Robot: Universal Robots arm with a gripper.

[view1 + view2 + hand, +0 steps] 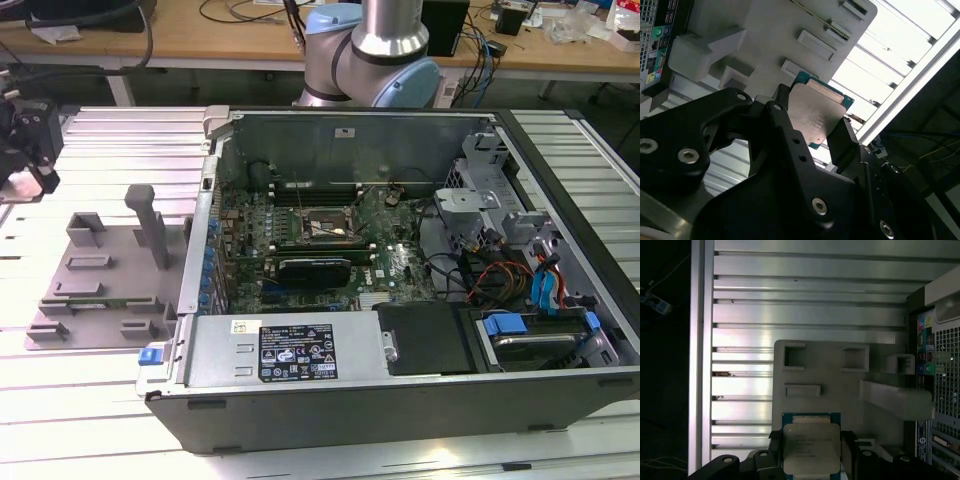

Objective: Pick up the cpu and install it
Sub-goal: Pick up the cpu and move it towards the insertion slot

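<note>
The cpu (816,116) is a flat square chip with a silvery metal top and a green border. It sits between the two black fingers of my gripper (814,122), which is shut on it. The first wrist view shows the same hold, with the cpu (811,442) clamped on two opposite edges by the gripper (811,452). It hangs above the grey holder plate (830,385). In the exterior view the gripper (28,165) is at the far left, beyond the grey holder plate (100,270) and well away from the open socket (322,228) on the motherboard.
The open computer case (400,340) lies on the ribbed aluminium table (90,400), to the exterior view's right of the holder plate. A tall grey post (150,222) stands on that plate. The arm's base (375,60) is behind the case. Cables and drive bays fill the case's right side.
</note>
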